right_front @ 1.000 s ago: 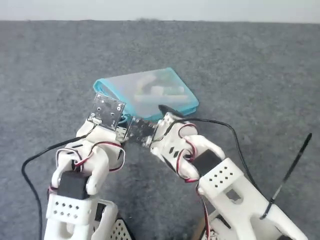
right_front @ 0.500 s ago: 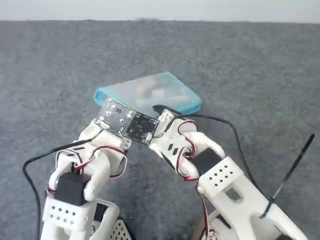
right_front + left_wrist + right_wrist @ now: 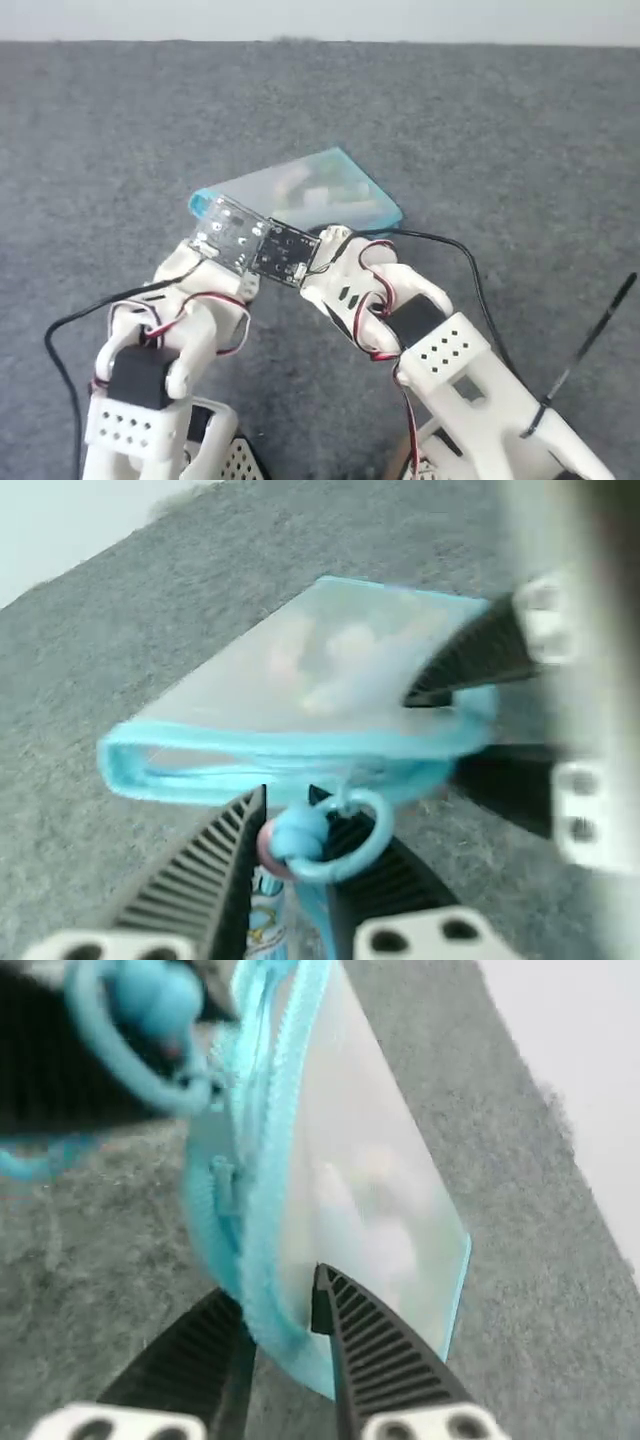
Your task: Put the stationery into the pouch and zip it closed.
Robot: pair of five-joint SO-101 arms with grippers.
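Pouch (image 3: 322, 188) held by right pincer (image 3: 273, 1290), pull (image 3: 300, 840) by left pincer (image 3: 288, 798).

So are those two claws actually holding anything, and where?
Yes. The left gripper pinches the light blue ring-and-bead zipper pull of the translucent, blue-edged pouch; the right gripper clamps the pouch's zippered edge near one end.

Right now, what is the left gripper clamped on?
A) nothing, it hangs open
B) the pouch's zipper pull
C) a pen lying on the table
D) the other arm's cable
B: in the left wrist view the left gripper pinches the blue zipper pull at the edge of the pouch, while the right gripper clamps the pouch's end.
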